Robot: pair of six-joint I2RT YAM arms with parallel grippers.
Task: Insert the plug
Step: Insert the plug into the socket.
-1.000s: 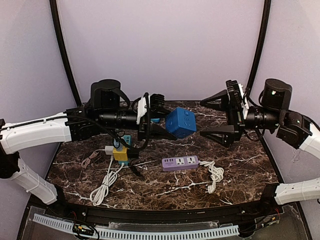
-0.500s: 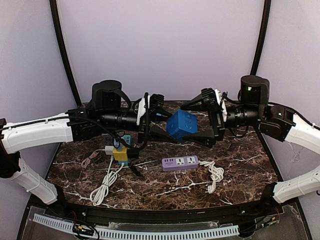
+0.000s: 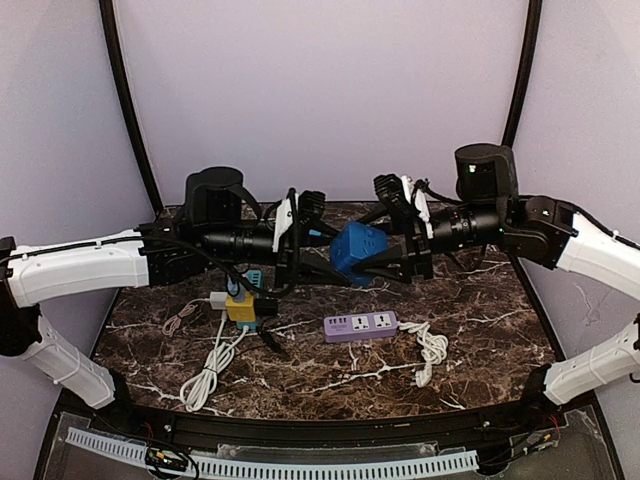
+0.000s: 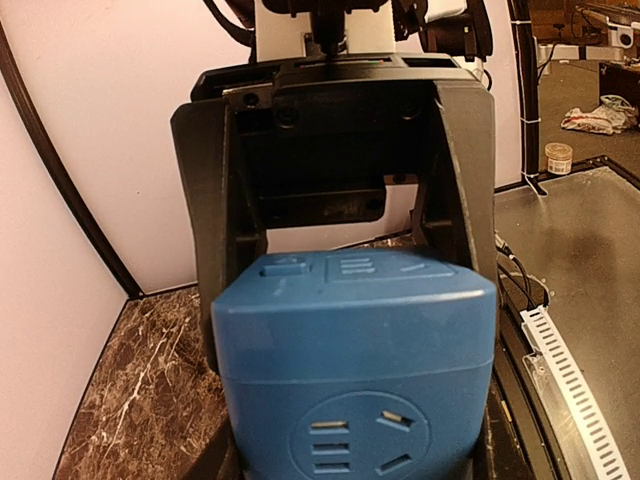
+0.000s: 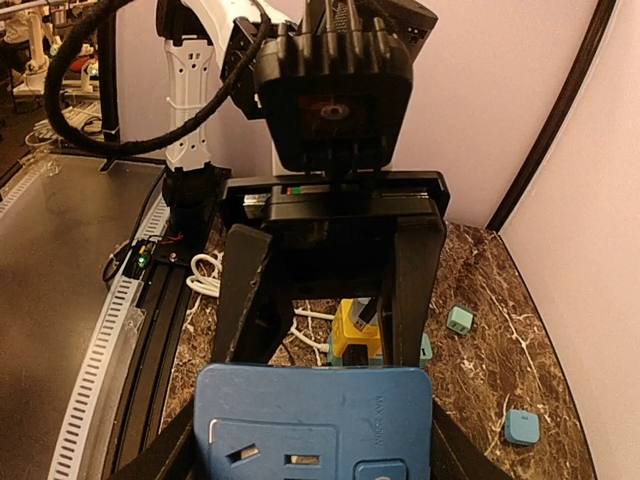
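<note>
A blue socket cube (image 3: 360, 248) hangs in the air above the marble table (image 3: 480, 330), between the two arms. My left gripper (image 3: 335, 248) is shut on it, and the cube (image 4: 355, 380) fills the lower left wrist view with a socket face toward the camera. From the opposite side, my right gripper (image 3: 373, 245) reaches around the same cube (image 5: 315, 420). Its fingers lie close along both sides, and I cannot tell whether they press on it. A white plug (image 3: 424, 378) on a cord lies on the table, by the purple power strip (image 3: 360, 325).
A yellow socket cube (image 3: 241, 305) with small adapters and a black lead stands at the left of the table. A coiled white cable (image 3: 205, 375) lies in front of it. Two teal adapters (image 5: 460, 320) lie on the marble. A slotted cable tray (image 3: 320, 465) runs along the near edge.
My right arm has swung left from well clear of the cube until its wide-open jaws straddle it, then narrowed them onto its sides. The left arm and cube have stayed put.
</note>
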